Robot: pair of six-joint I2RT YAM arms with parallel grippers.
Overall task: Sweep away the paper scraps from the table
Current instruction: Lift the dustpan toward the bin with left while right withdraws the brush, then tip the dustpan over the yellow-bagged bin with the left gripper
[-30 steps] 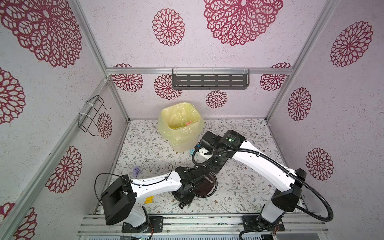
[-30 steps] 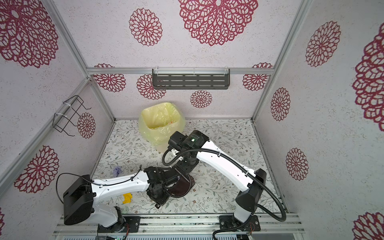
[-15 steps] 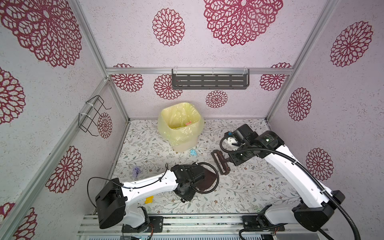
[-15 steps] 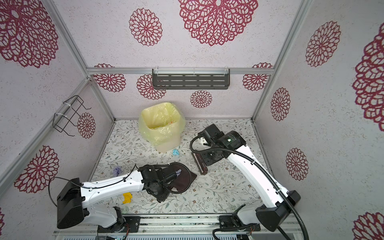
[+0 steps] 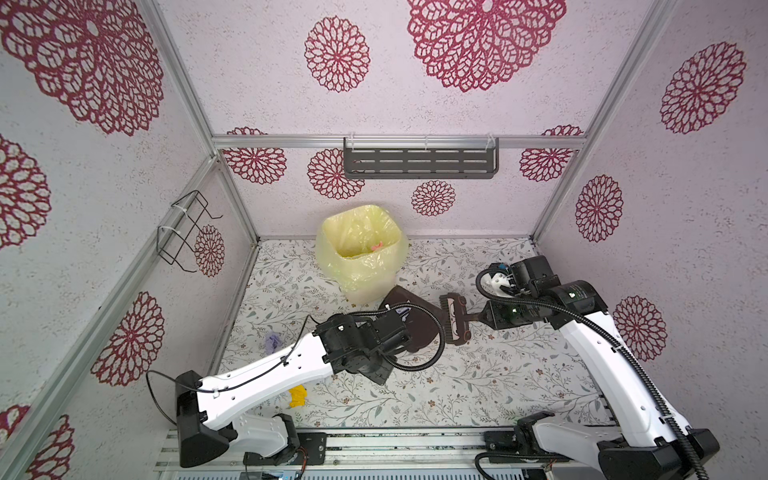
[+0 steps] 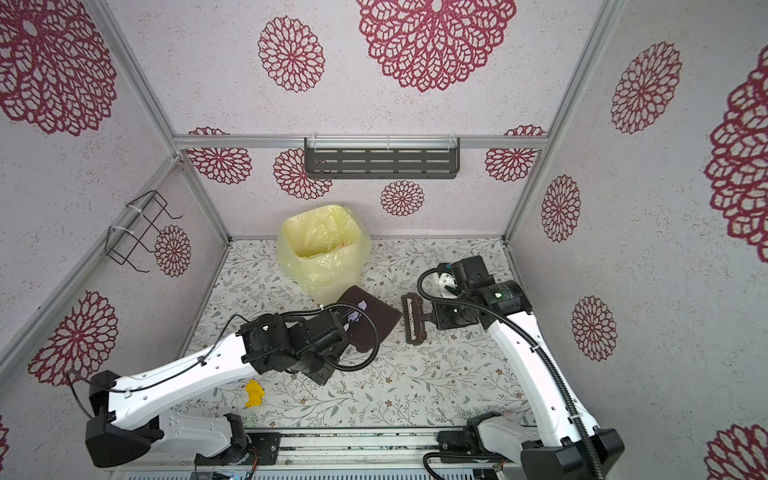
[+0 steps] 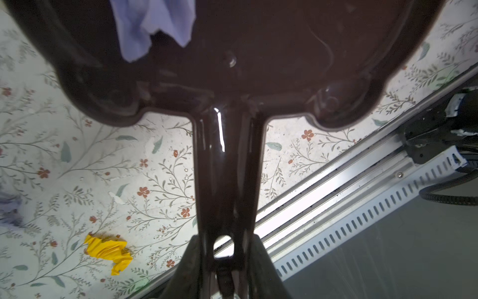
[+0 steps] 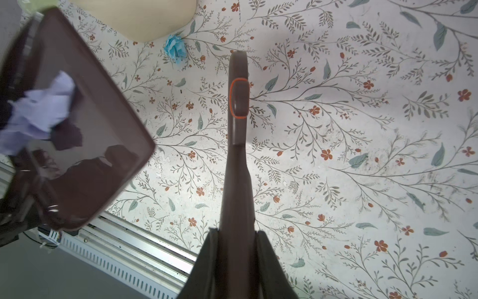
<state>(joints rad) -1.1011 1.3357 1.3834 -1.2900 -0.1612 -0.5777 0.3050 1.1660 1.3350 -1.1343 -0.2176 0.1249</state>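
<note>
My left gripper (image 7: 226,240) is shut on the handle of a dark brown dustpan (image 5: 415,316) (image 6: 372,316), held beside the bin. A lilac paper scrap (image 7: 152,23) (image 8: 44,108) lies in the pan. My right gripper (image 8: 235,233) is shut on the handle of a brown brush (image 5: 455,318) (image 8: 238,129), just right of the pan. On the table (image 5: 498,374) lie a yellow scrap (image 5: 298,396) (image 7: 108,249) near the front left, a lilac scrap (image 5: 273,340) by the left wall, and a light blue scrap (image 8: 176,49) at the bin's foot.
A bin lined with a yellow bag (image 5: 361,253) (image 6: 322,249) stands at the back middle, with a pink scrap (image 5: 377,246) inside. A metal rail (image 7: 336,196) runs along the table's front edge. A wire rack (image 5: 187,232) hangs on the left wall.
The right arm has swung the brush off the dustpan to the right. The left arm has carried the dustpan back toward the bin, with the lilac scrap in it.
</note>
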